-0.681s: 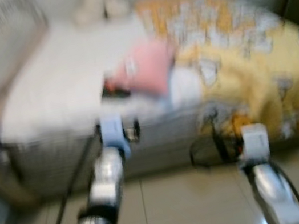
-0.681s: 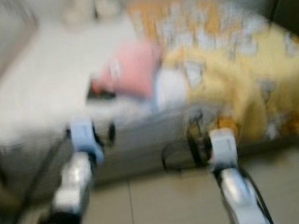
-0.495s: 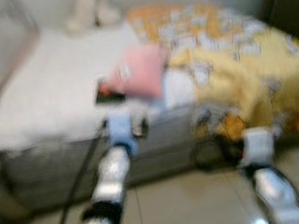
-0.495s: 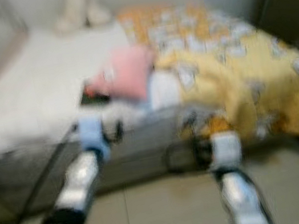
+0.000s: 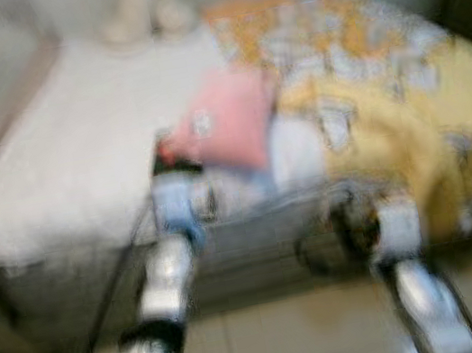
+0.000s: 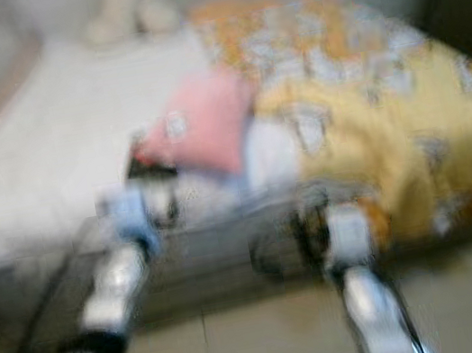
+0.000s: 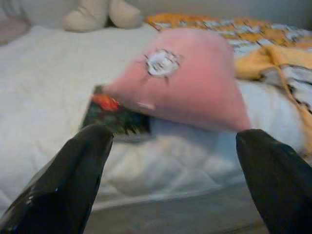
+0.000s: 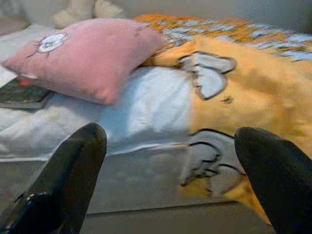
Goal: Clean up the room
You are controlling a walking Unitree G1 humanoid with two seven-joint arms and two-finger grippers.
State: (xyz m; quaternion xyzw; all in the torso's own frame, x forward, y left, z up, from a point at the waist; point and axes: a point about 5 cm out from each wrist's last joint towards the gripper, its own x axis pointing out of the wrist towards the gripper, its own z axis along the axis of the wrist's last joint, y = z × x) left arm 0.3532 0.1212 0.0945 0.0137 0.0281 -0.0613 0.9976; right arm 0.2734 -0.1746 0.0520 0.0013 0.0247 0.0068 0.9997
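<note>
Here a pink pillow (image 7: 190,83) lies on the white bed (image 5: 74,141), overlapping a dark book (image 7: 114,117) — beside it the yellow blanket (image 8: 253,83). Left gripper (image 7: 170,180) and right gripper (image 8: 170,175) hover before the bed edge, fingers spread.

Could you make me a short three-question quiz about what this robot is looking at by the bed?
1. True or false: the square pink cushion lies partly on top of the dark flat book.
2. What covers the bed on the robot's right? A) a yellow patterned blanket B) a green towel C) a striped rug
3. Fill in: the cream plush toy sits at the far end of the white ____.

Key: 1 true; 2 A; 3 mattress.

Both the left gripper and the right gripper have their fingers spread open in front of the bed's edge, holding nothing.
</note>
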